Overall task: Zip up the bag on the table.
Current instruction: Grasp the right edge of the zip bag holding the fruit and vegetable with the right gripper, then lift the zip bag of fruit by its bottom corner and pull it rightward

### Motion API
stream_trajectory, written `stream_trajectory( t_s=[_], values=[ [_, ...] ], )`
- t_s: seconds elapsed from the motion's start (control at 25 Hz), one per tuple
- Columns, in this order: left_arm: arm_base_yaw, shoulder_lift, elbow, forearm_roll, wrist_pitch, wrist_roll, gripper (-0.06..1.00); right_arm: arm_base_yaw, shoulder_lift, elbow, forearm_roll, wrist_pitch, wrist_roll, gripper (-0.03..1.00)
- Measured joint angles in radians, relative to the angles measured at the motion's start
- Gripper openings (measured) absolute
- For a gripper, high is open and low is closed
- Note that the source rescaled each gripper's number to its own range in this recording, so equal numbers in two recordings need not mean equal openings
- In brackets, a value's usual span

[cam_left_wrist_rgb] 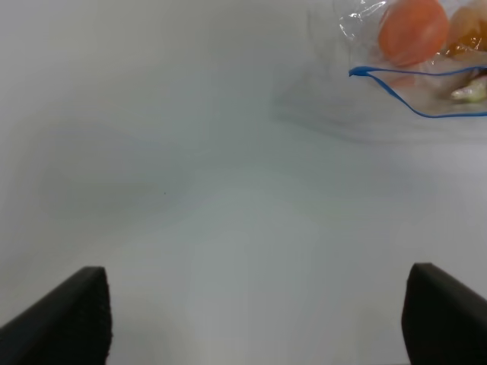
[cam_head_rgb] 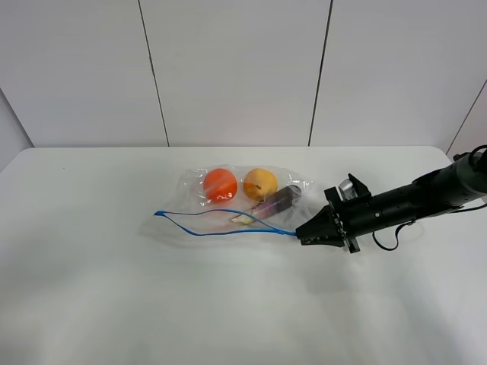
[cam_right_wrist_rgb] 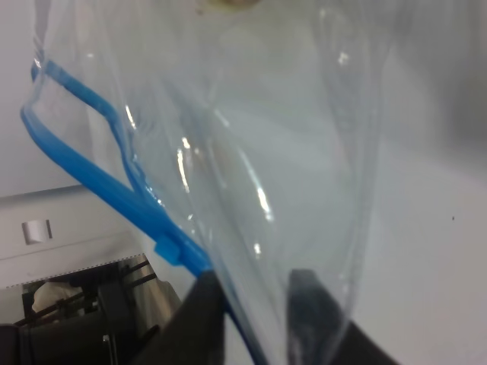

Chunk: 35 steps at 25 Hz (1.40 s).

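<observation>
The right gripper (cam_head_rgb: 301,235) is closed on the bag (cam_head_rgb: 232,207), its fingertips (cam_right_wrist_rgb: 202,319) pinching the clear film at the right-hand end of the blue zipper strip (cam_right_wrist_rgb: 91,176). This hold appears to anchor one end, so that the strip can be drawn taut and pressed shut along its length. A small blue tab (cam_right_wrist_rgb: 169,249) sits on the strip just beside the fingertips. Whether it is a slider cannot be told.

The left gripper (cam_left_wrist_rgb: 257,308) hangs over bare table (cam_head_rgb: 114,289) with its jaws spread wide and nothing between them. It is well apart from the bag's left end, probably waiting to take that free end.

The bag lies flat near the middle of the table. Its long axis runs left to right across the room. The mouth faces the near edge and the sealed side faces the back wall. The two halves of the strip bow apart between the ends, so the mouth is not yet closed. Inside, toward the sealed side, lie an orange ball (cam_head_rgb: 221,185), a yellow fruit (cam_head_rgb: 260,183) and a purple item (cam_head_rgb: 280,201).
</observation>
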Motion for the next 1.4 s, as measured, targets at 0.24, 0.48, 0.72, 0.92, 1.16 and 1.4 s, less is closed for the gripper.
stream_trajectory(
  t_s=[0.24, 0.48, 0.72, 0.92, 1.16, 1.4],
  values=[
    [0.0, 0.0, 0.0, 0.0, 0.0, 0.0, 1.0, 0.0, 0.0, 0.0, 0.0, 0.0, 0.0, 0.18],
    [0.0, 0.0, 0.0, 0.0, 0.0, 0.0, 1.0, 0.0, 0.0, 0.0, 0.0, 0.0, 0.0, 0.16],
    [0.0, 0.0, 0.0, 0.0, 0.0, 0.0, 1.0, 0.0, 0.0, -0.012, 0.0, 0.01, -0.001, 0.0],
    [0.0, 0.0, 0.0, 0.0, 0.0, 0.0, 1.0, 0.0, -0.01, -0.053, 0.008, 0.055, 0.028, 0.0],
    [0.0, 0.0, 0.0, 0.0, 0.0, 0.0, 1.0, 0.002, -0.077, -0.16, 0.014, 0.057, 0.142, 0.0],
    [0.0, 0.0, 0.0, 0.0, 0.0, 0.0, 1.0, 0.042, -0.117, -0.243, -0.016, 0.058, 0.22, 0.0]
  ],
)
